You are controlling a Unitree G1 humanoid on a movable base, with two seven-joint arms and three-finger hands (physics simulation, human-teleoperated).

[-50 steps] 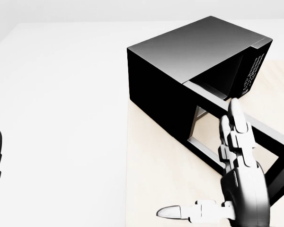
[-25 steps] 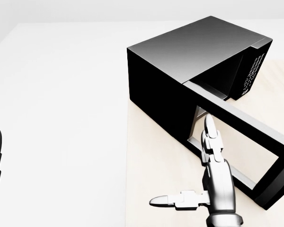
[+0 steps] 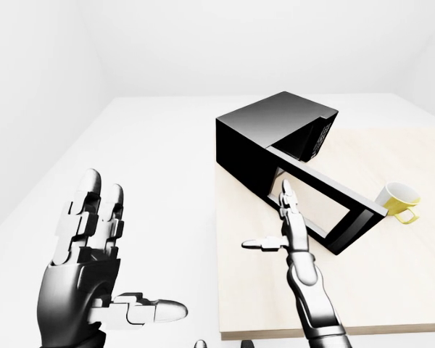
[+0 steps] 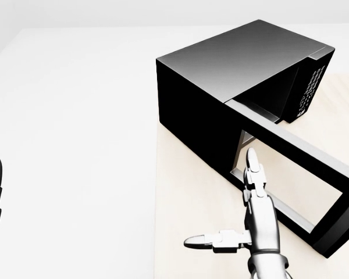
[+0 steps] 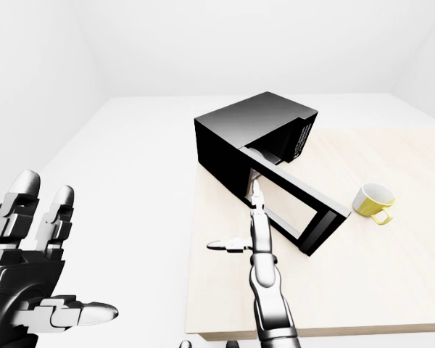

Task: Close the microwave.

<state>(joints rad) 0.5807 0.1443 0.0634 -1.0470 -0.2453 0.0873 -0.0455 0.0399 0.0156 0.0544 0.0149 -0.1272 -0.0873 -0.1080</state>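
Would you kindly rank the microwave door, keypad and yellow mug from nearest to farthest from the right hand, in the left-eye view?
1. Door, just right of the right hand.
2. Keypad, above, upper right.
3. Mug, far right.

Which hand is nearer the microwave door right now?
Right. The right hand reaches its fingertips up to the open microwave door; the left hand hangs open far off at the view's left.
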